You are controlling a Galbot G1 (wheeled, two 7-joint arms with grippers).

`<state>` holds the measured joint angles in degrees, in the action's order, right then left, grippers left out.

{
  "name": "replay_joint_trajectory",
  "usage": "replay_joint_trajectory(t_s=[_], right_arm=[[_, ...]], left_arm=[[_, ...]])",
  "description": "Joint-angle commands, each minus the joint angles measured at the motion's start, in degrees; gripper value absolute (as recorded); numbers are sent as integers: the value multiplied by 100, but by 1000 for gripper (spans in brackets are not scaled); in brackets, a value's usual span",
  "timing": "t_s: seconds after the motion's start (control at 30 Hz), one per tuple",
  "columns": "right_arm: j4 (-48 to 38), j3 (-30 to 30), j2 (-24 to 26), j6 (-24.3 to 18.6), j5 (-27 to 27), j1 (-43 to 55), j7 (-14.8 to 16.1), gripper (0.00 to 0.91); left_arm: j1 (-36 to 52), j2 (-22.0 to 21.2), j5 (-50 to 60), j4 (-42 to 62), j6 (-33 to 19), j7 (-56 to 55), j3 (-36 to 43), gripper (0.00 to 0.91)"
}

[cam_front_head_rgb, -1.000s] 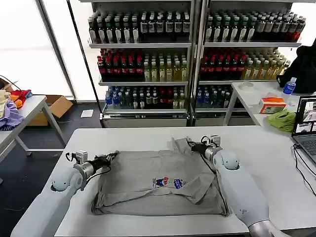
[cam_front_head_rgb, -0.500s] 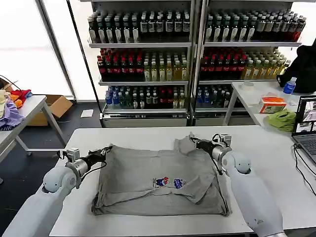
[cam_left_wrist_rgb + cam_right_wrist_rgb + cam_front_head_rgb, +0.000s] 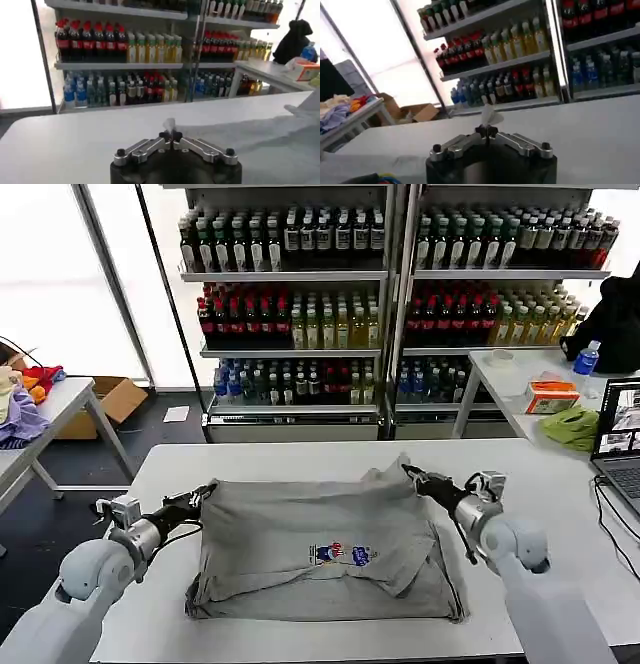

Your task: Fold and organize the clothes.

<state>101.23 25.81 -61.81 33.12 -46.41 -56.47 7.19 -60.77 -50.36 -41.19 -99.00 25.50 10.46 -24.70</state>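
Observation:
A light grey shirt (image 3: 300, 529) lies spread on the white table (image 3: 300, 456), its small multicolour chest print (image 3: 340, 554) facing up. My left gripper (image 3: 205, 492) is shut on the shirt's far left corner. My right gripper (image 3: 412, 475) is shut on the far right corner. Between the two, the far edge is lifted slightly off the table. In the left wrist view a tuft of grey cloth (image 3: 170, 124) pokes out of the shut left gripper (image 3: 170, 134). The right wrist view shows the same at the right gripper (image 3: 486, 131), with a fold of cloth (image 3: 490, 116) sticking out.
Shelves of drink bottles (image 3: 390, 294) stand behind the table. A side table at the left carries coloured fabrics (image 3: 20, 409), with a cardboard box (image 3: 118, 396) beside it. At the right are a lime-green cloth (image 3: 572, 427), an orange box (image 3: 552, 396) and a laptop (image 3: 620, 439).
Both grippers have moved apart, the left one further left and the right one further right. They kept hold of the corners, and the shirt's far edge is stretched wider.

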Motion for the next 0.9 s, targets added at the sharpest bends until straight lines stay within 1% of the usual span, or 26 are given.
replay_joint_trajectory(t_s=[0.03, 0.17, 0.23, 0.27, 0.4, 0.43, 0.47, 0.53, 0.57, 0.6, 0.63, 0.67, 0.73, 0.8, 0.9], right_arm=[[1144, 675, 188, -2, -168, -1477, -310, 0], [1495, 862, 104, -52, -121, -2127, -369, 0], [1619, 929, 51, -58, -156, -2344, -454, 0], [1722, 959, 14, -53, -115, -2518, -523, 0], [2009, 1032, -92, -69, -23, -3151, -595, 0], [2089, 1023, -163, -94, 143, -3310, -697, 0], [2124, 997, -211, -101, 445, -3461, -744, 0], [2164, 940, -254, -197, 1010, -3650, -705, 0], [2183, 919, -267, -182, 1103, -3717, -712, 0], [2190, 909, -273, -164, 1168, -3746, -721, 655], [2184, 881, -292, -158, 1375, -3781, -769, 907], [2176, 860, -307, -172, 1531, -3781, -840, 907], [2161, 852, -315, -283, 1681, -3746, -945, 907], [2197, 907, -294, -336, 1713, -3711, -950, 907], [2331, 1016, -221, -459, 1688, -3716, -927, 907]], left_arm=[[-1169, 112, -42, -1105, 29, -153, -603, 10], [-1726, 171, -35, -1463, 189, -187, -837, 20], [-1953, 166, 5, -1600, 303, -190, -915, 10], [-2025, 159, 18, -1628, 305, -196, -926, 10], [-2581, 110, 134, -1826, 255, -274, -1024, 10], [-2676, 56, 177, -1865, 264, -289, -1062, 10], [-2747, 31, 190, -1874, 274, -283, -1071, 10], [-2932, -55, 344, -1874, 336, -231, -1103, 10], [-2967, -71, 396, -1868, 352, -217, -1099, 10], [-3041, -111, 483, -1861, 372, -173, -1092, 10], [-3096, -138, 663, -1864, 420, -146, -1087, 131], [-3160, -155, 821, -1879, 490, -134, -1069, 907], [-3255, -211, 975, -1891, 543, -170, -1028, 907], [-3316, -266, 1207, -1946, 636, -198, -1016, 907], [-3380, -337, 1175, -2140, 647, -269, -1141, 907]])
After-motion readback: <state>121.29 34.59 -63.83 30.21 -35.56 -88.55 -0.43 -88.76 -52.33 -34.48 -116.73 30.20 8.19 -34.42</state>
